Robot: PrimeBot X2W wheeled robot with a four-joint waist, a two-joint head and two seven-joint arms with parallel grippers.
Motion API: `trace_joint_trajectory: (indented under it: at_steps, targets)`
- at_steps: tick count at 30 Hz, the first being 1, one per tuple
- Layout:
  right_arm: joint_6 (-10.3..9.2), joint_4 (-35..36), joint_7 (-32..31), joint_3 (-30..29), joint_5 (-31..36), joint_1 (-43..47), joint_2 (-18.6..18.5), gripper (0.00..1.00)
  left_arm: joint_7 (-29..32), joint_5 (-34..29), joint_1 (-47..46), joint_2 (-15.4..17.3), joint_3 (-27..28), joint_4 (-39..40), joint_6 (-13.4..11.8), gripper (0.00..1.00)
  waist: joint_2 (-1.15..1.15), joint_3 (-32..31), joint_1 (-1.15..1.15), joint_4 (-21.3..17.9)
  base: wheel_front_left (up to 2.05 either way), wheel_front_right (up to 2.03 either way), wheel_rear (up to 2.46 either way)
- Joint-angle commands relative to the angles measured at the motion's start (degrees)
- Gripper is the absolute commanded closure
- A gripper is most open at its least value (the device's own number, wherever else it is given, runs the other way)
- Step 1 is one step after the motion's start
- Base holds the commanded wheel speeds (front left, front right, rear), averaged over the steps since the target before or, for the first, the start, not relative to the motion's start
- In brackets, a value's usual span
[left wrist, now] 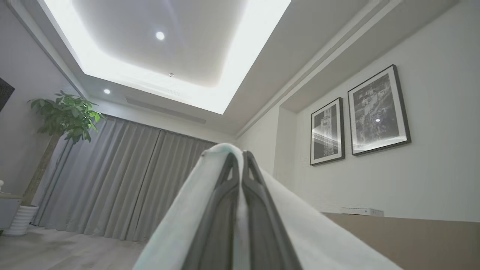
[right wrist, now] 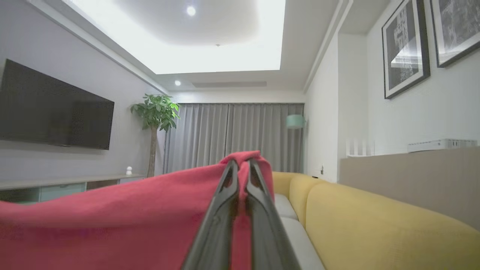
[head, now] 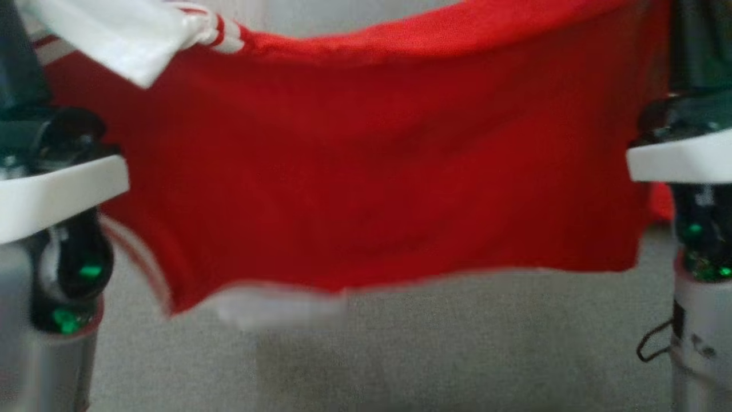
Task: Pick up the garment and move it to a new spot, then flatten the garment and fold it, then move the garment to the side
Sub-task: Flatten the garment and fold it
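Your garment (head: 366, 171) is off the ground. It is a red top, stretched wide between your two arms and hanging in the air above the grey surface (head: 457, 349). Its upper edge sags in a shallow curve across the top of the head view, and its lower edge hangs free, clear of the grey below. A white sleeve (head: 114, 40) with red-and-white striped trim (head: 220, 31) drapes at the upper left, and another white patch (head: 274, 306) shows at the lower hem, blurred.

Your left arm (head: 63, 189) stands at the left edge of the cloth and your right arm (head: 680, 154) at the right edge. The fingertips themselves are out of the head view.

In the left wrist view, your left gripper (left wrist: 242, 157) is pinched together on white fabric (left wrist: 180, 225), which folds over both dark fingers (left wrist: 221, 210) and falls away on either side. Behind it are a lit ceiling recess, a potted plant (left wrist: 65, 116), grey curtains (left wrist: 131, 180) and two framed pictures (left wrist: 377, 110).

In the right wrist view, your right gripper (right wrist: 242, 165) is clamped tight on red fabric (right wrist: 112, 217), with a fold bunched over the tips and the rest running off to that view's left. A yellow sofa (right wrist: 375, 221) lies beyond, and a television (right wrist: 52, 108) hangs on the wall.
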State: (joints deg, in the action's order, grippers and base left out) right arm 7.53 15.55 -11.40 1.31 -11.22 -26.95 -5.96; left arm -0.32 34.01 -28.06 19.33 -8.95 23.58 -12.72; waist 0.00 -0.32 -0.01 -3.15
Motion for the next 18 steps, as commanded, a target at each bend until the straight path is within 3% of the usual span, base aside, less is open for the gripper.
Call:
trace_joint_trajectory:
  at_steps: [1, 5, 9, 12, 14, 18]
  targets:
    - [-0.04, 2.92, -1.47, 0.64, -0.84, -0.19, 0.93, 1.00, 1.48, 0.62, -1.67, 2.59, 2.83, 2.55, -0.37, 1.00, 0.00, 1.13, 0.01, -0.20, 0.00, 0.00, 0.00]
    - [-0.04, 8.80, -6.65, -1.22, -2.25, 1.14, 2.03, 1.00, 5.68, 1.15, -2.10, 4.80, 2.97, 5.46, -0.66, 1.00, 0.00, 4.79, 0.01, 0.15, 0.00, 0.00, 0.00]
    - [-0.04, 6.91, -8.36, -1.55, -1.72, -3.80, 1.27, 1.00, 6.81, 1.59, -7.22, 5.92, 2.36, -1.29, 1.16, 1.00, 0.00, 10.68, 0.01, 0.32, 0.00, 0.00, 0.00]
    - [-0.04, -1.77, -8.57, -3.00, -4.70, -11.56, 1.28, 1.00, 6.57, 2.78, -14.78, 4.83, 1.69, -11.74, 2.88, 1.00, 0.00, 15.04, 0.01, 0.33, 0.00, 0.00, 0.00]
    - [-0.04, -13.13, -7.44, -3.87, -5.23, -22.83, 1.39, 1.00, 4.69, 1.06, -25.55, 4.95, -0.10, -23.90, 6.12, 1.00, 0.00, 18.95, 0.01, 0.28, 0.00, 0.00, 0.00]
    - [-0.04, -29.91, 0.39, -2.29, -2.09, -38.40, 0.33, 1.00, 0.13, -1.91, -40.29, 4.39, -1.24, -39.64, 8.64, 1.00, 0.00, 22.10, 0.01, 0.18, 0.00, 0.00, 0.00]
